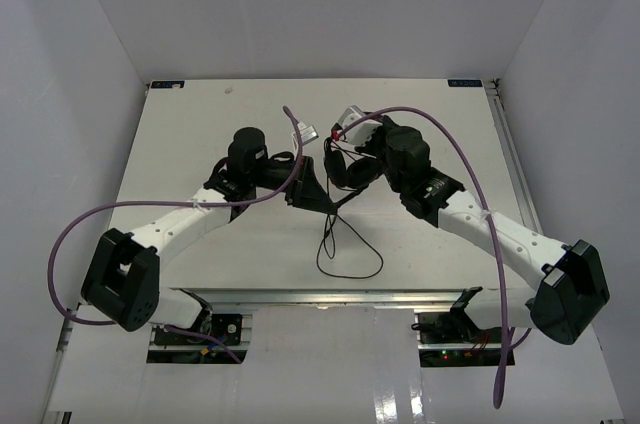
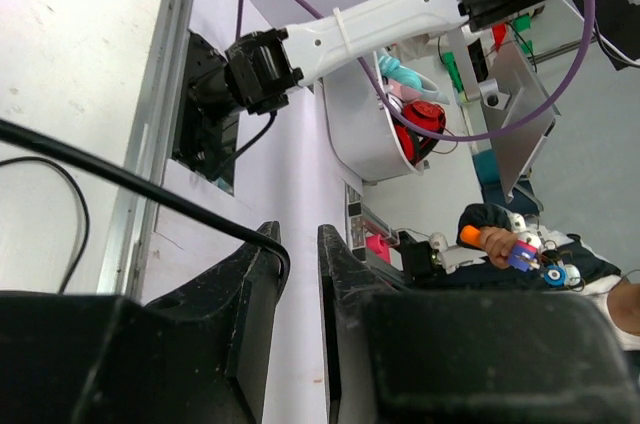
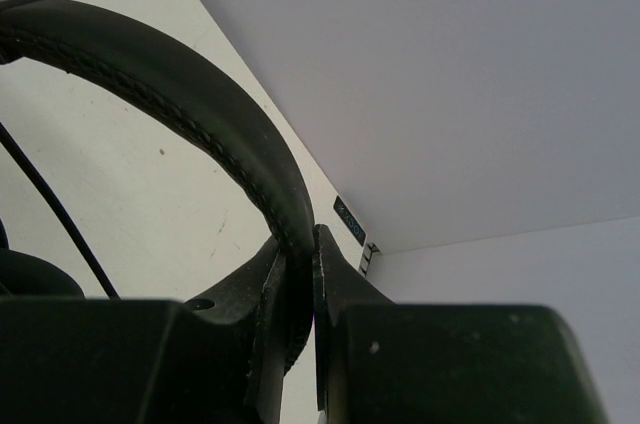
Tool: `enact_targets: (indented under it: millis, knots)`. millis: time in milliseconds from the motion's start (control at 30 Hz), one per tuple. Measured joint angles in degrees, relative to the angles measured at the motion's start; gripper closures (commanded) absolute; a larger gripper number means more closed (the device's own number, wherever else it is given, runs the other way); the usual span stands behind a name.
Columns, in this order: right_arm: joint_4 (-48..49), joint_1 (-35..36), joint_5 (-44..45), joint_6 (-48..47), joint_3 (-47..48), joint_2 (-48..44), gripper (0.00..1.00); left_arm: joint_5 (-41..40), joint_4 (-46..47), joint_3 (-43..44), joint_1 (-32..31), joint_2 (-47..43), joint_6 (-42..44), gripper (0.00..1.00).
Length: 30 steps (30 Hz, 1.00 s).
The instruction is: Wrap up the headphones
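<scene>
1. As I read it, the step in hand is winding the cable. My right pincer is clamped tight on the headband of the headphones. That holds the set up above the table at the centre of the overhead view.
2. My left pincer stands only slightly parted at the bottom centre of its wrist view. The cable comes in from the left edge, crosses the tip of one finger and curls down at the mouth of the gap. The gap looks wider than the strand, so I judge the cable loose there rather than pinched.
3. In the overhead view the left pincer sits just left of the headset, very close to it. I cannot tell whether they touch.
4. Much of the cable looks unwound. A slack loop lies on the table below the headset, in the lower centre of the overhead view.
5. I think the next move calls for a fresh hold further along the slack, closed firmly on so thin a strand. The cable then has to go round the headset while the right side holds steady.
6. The headset is black throughout, and its padded headband has a stitched seam along the edge. A small red spot shows just above it, too small for me to identify.
</scene>
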Motion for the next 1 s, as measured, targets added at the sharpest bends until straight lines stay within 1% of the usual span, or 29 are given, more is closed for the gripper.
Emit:
enact_targets:
  millis: [233, 367, 500, 633, 767, 900, 1000]
  knots:
    - [-2.2, -0.2, 1.6, 5.3, 4.2, 2.9, 0.92, -1.8, 10.5, -5.4, -3.7, -0.9, -4.9, 0.68]
    - [-2.9, -0.7, 3.0, 8.8, 5.7, 4.4, 0.92, -3.7, 14.2, -8.2, -5.7, -2.4, -6.1, 0.69]
    - [-4.8, -1.2, 4.2, 14.2, 6.9, 5.4, 0.92, -8.1, 17.9, -11.5, -7.3, -5.3, -6.3, 0.68]
    - [-8.0, -1.9, 4.5, 21.5, 9.0, 6.7, 0.92, -16.6, 18.7, -14.7, -9.5, -9.3, -2.7, 0.68]
    - [-13.6, -3.5, 1.7, 29.7, 11.9, 7.5, 0.92, -26.4, 19.7, -15.5, -14.1, -10.1, 3.0, 0.67]
    - [-18.4, -5.5, -3.1, 37.4, 14.6, 7.5, 0.92, -33.6, 21.4, -15.4, -17.7, -6.0, 7.5, 0.66]
    - [-21.4, -7.8, -7.5, 42.5, 16.1, 7.5, 0.92, -38.9, 21.5, -13.9, -19.9, 0.0, 12.1, 0.66]
